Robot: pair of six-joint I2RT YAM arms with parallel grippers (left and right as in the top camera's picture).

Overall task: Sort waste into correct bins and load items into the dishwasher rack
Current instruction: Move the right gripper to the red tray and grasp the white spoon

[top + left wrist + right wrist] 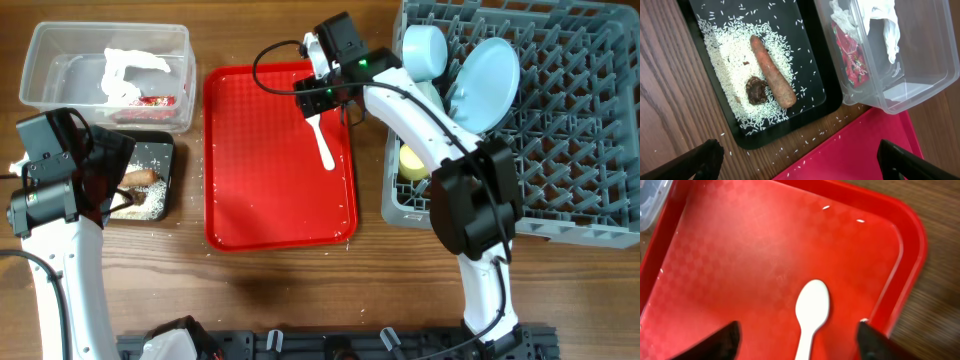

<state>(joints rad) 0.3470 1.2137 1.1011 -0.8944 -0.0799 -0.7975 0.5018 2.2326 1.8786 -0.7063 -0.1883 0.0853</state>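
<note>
Right claw [799, 341] spread wide above white spoon [812, 305] lying on red tray [740, 255], left claw [800, 162] gaping over black tray [812, 70], loose rice [730, 55], orange-brown stick [772, 70] and brown lump [756, 91] inside

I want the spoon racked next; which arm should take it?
Right. The right gripper hangs open above the white spoon on the red tray, next to the rack. The left gripper is over the black tray, farther off.
</note>
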